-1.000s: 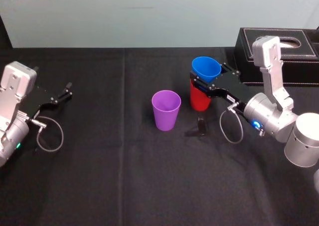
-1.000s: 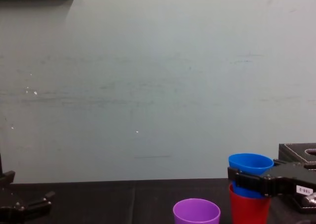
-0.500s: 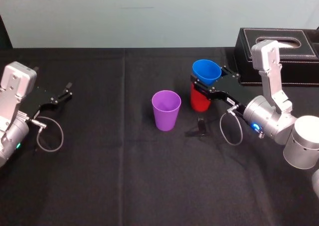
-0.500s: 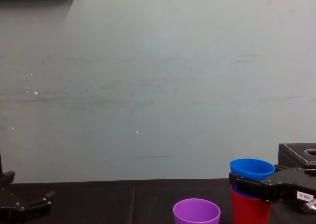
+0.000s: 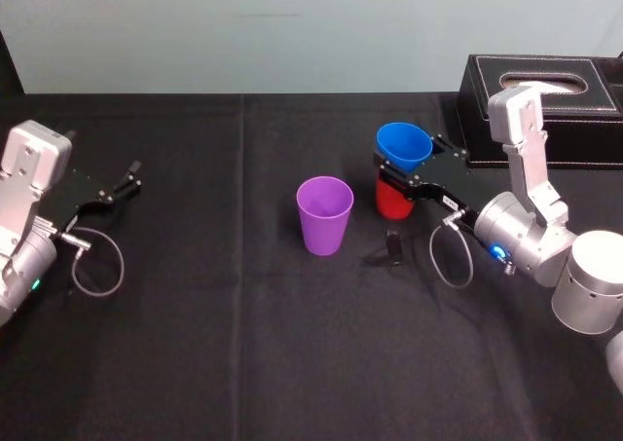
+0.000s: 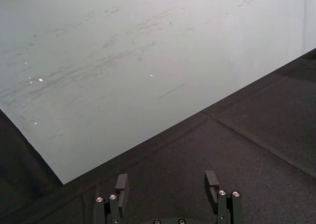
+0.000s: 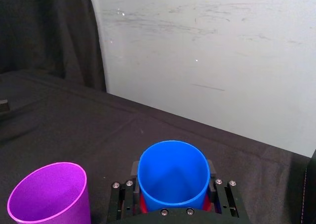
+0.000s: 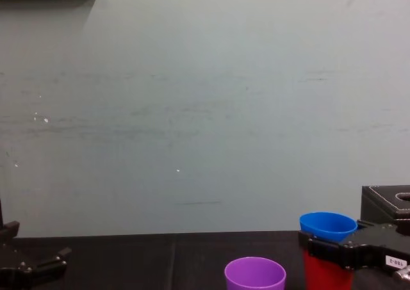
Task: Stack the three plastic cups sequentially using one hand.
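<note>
The blue cup (image 5: 404, 144) is sitting lower than it was 1 second ago, sinking deeper into the red cup (image 5: 391, 202) as the right gripper (image 5: 409, 159) is carrying it down. The blue cup is standing upright with its mouth facing up. Its lower part is nesting inside the red cup, while its rim and upper wall are showing above the gripper. The right gripper is clasping the blue cup from both sides below the rim, with its jaws pressing against the cup's wall. The red cup is resting on the black tabletop (image 5: 243, 344), right of the middle and toward the far edge. The purple cup (image 5: 324, 214) is standing alone and upright just to the left of the 2 nested cups, apart from them. A black box (image 5: 545, 95) with white stitching is sitting at the far right corner of the tabletop, behind the right arm. The left gripper (image 5: 127, 180) is resting by the left edge of the tabletop, well apart from the cups, with its jaws spread wide and holding nothing.
</note>
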You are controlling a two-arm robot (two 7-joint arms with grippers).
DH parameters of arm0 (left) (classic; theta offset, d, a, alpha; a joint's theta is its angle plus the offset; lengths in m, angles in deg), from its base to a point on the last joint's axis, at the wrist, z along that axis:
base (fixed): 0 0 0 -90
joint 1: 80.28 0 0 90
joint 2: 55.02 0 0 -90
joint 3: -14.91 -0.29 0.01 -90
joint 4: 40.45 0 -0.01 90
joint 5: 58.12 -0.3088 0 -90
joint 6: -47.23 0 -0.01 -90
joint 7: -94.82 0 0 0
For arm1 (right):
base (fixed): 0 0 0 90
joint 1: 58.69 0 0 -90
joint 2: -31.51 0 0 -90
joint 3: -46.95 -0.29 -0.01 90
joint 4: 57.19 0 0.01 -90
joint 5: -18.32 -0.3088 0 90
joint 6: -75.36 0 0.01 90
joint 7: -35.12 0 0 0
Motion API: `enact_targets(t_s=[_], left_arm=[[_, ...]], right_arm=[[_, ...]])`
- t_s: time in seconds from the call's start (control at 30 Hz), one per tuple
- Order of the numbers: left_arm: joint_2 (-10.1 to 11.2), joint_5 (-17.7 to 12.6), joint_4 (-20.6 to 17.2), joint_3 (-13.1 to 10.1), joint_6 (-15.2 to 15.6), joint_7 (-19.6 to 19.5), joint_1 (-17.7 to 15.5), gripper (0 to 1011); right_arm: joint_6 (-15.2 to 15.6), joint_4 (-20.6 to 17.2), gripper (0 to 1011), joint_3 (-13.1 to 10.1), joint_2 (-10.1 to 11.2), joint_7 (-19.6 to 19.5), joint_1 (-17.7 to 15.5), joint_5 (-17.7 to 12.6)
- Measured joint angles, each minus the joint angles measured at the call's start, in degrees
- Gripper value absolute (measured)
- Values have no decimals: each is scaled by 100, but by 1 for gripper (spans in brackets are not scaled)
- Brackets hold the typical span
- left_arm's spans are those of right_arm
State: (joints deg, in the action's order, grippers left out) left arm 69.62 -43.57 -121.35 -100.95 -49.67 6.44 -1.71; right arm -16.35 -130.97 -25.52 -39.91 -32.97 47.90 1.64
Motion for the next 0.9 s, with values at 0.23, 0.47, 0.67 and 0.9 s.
enact_targets(t_s=[0.23, 0.47, 0.67, 0.9], left_arm=[[0, 0, 0, 0, 0, 0, 0, 1005], [0, 0, 0, 0, 0, 0, 0, 1005], [0, 0, 0, 0, 0, 0, 0, 1005], [0, 0, 0, 0, 0, 0, 0, 1005]], right_arm=[[-5, 28, 734, -19, -29, 31, 5, -13], [-14, 75, 734, -18, -50, 63, 36, -35], [-14, 69, 733, -15, -48, 63, 36, -37], [-14, 63, 882, -15, -45, 62, 33, -37]])
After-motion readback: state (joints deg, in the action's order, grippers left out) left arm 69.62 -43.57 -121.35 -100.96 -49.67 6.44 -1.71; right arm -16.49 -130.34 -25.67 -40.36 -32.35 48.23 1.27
